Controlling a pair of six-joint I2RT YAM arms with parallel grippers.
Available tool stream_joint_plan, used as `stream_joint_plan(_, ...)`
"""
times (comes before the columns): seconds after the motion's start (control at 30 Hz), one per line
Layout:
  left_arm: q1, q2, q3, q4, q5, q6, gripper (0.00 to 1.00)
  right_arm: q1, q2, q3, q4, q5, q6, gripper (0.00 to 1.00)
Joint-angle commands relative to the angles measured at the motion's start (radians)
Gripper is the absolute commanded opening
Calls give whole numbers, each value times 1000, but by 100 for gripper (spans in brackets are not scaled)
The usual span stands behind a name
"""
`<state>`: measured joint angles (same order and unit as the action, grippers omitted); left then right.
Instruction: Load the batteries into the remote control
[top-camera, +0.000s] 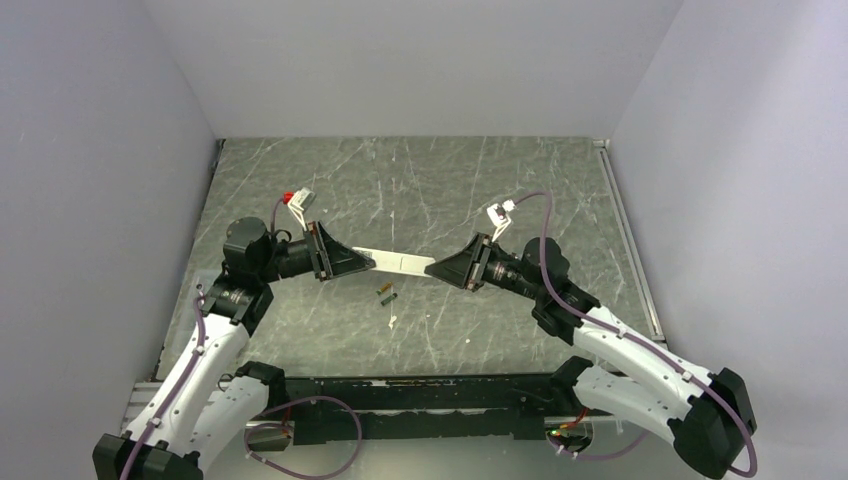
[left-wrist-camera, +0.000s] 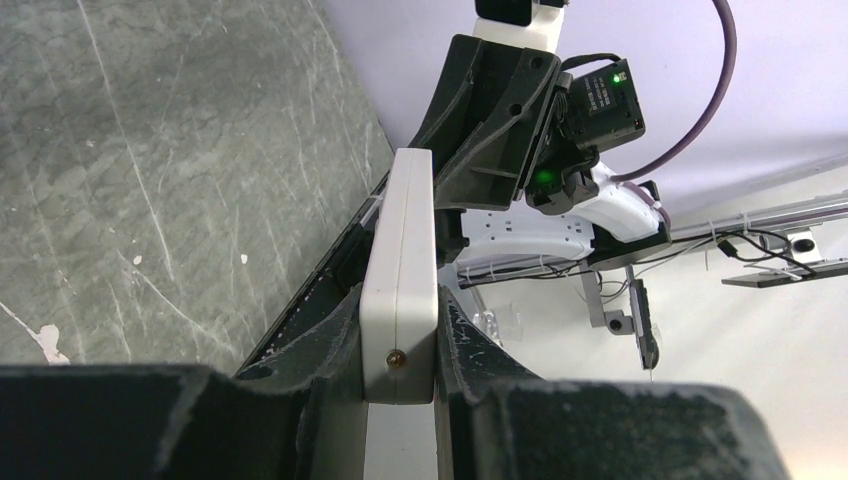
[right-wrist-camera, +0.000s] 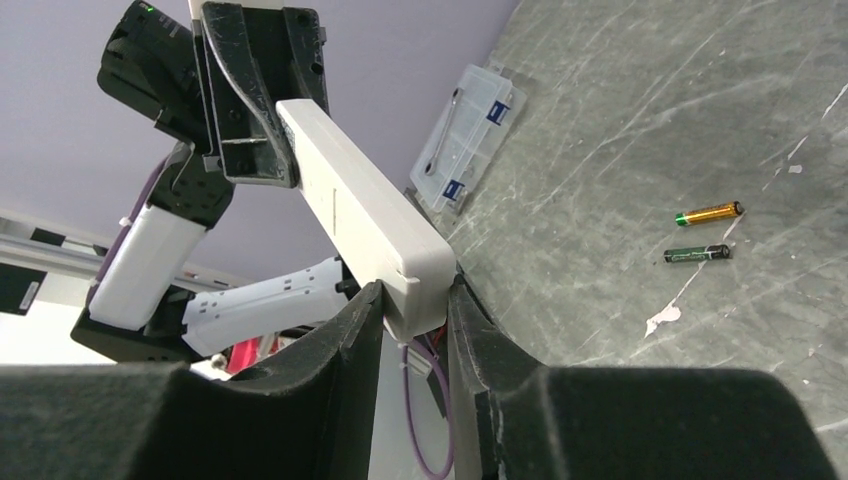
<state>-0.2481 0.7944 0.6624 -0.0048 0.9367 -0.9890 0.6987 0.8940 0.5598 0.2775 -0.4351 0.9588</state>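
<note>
The white remote control (top-camera: 400, 263) hangs above the table, held at both ends. My left gripper (top-camera: 365, 261) is shut on its left end; in the left wrist view the remote (left-wrist-camera: 400, 290) sits edge-on between my jaws. My right gripper (top-camera: 440, 268) is shut on its right end, and the remote (right-wrist-camera: 360, 205) shows in the right wrist view running away from the jaws. The two batteries lie on the table below it: the orange-gold battery (right-wrist-camera: 708, 213) and the greenish battery (right-wrist-camera: 697, 253), seen from above as a small pair (top-camera: 386, 293).
A small white scrap (top-camera: 392, 321) lies on the table near the batteries. A clear plastic case (right-wrist-camera: 468, 135) lies flat at the table's left edge. White walls close in the grey marbled table (top-camera: 420, 190) on three sides.
</note>
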Motion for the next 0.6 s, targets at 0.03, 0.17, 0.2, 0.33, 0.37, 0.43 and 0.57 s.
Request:
stream_joint_plan(0.03, 6, -11, 32, 6, -50, 27, 0, 10, -53, 0, 25, -4, -17, 0)
stream_joint_plan(0.17, 6, -9, 30, 6, -50, 24, 0, 10, -72, -9, 17, 3, -22, 0)
stream_joint_plan(0.2, 6, -8, 29, 6, -51, 24, 0, 10, -74, -9, 12, 4, -23, 0)
stream_joint_plan(0.33, 6, -5, 23, 14, -50, 18, 0, 10, -78, -9, 12, 5, -25, 0)
stream_joint_plan(0.37, 6, -4, 23, 12, -51, 19, 0, 10, -78, -8, 10, 4, -27, 0)
stream_joint_plan(0.43, 6, -4, 23, 8, -52, 21, 0, 10, -81, -8, 8, 6, -29, 0)
stream_joint_plan(0.57, 6, -4, 22, 14, -52, 17, 0, 10, -84, -13, 14, 10, -29, 0)
